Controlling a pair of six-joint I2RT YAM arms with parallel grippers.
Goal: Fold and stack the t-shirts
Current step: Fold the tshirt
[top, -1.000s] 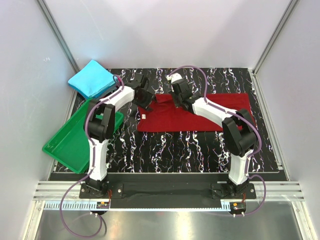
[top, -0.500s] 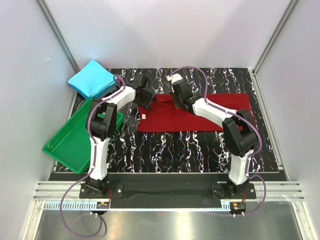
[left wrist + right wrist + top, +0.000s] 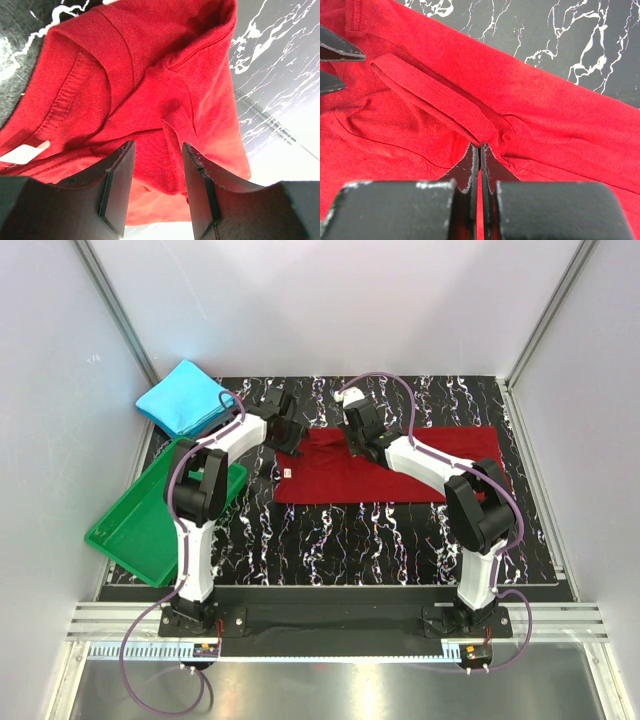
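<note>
The dark red t-shirt (image 3: 400, 475) lies spread across the black marbled mat, with its left end bunched and raised. My right gripper (image 3: 360, 440) is shut on a fold of that shirt, and the cloth is pinched at the fingertips (image 3: 480, 146). At the shirt's left end is my left gripper (image 3: 288, 433), whose jaws stand apart (image 3: 158, 145) with a ridge of red cloth between them. A white label (image 3: 22, 152) shows near the collar. The cyan-blue t-shirt (image 3: 185, 397) lies folded at the back left corner.
A green plastic tray (image 3: 150, 515) sits tilted over the mat's left edge, beside the left arm. White walls with metal posts close in the back and both sides. Bare marbled mat (image 3: 380, 540) runs between the red shirt and the arm bases.
My left gripper has edged a little toward the back left at the shirt's raised end, and its jaws have narrowed slightly. The right gripper has stayed put, shut on the fold.
</note>
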